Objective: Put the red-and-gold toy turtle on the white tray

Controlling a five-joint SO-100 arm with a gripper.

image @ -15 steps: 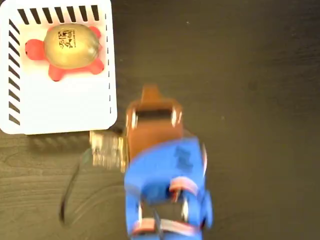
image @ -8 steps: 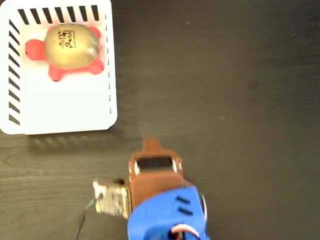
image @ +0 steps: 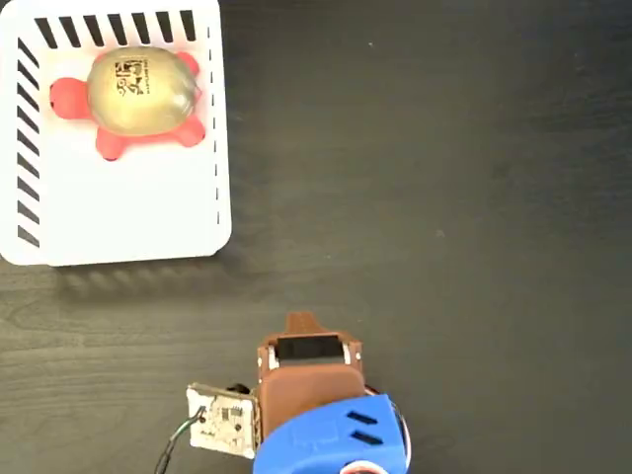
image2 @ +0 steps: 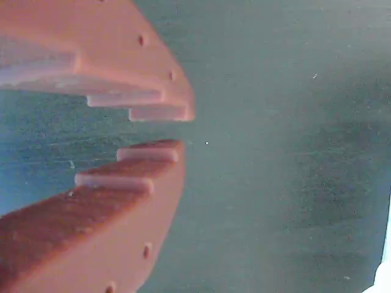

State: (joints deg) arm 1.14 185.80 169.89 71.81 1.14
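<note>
The red-and-gold toy turtle (image: 138, 91) rests on the white tray (image: 128, 222) at the top left of the fixed view, gold shell up, coral head pointing left. My gripper (image: 301, 323) is far from it, low in the middle of that view, pointing up the picture over the dark table. In the wrist view the gripper (image2: 183, 129) has its two orange fingers drawn together, with only a thin gap at the tips and nothing between them. Neither the turtle nor the slotted rim shows in the wrist view.
The dark wood-grain table (image: 444, 197) fills the fixed view to the right of the tray. A small circuit board with a wire (image: 222, 420) hangs at the arm's left side. A sliver of white (image2: 385, 268) shows at the wrist view's bottom right edge.
The arm has pulled back down the fixed view, away from the tray, and now sits near the bottom edge. The turtle and tray have stayed put.
</note>
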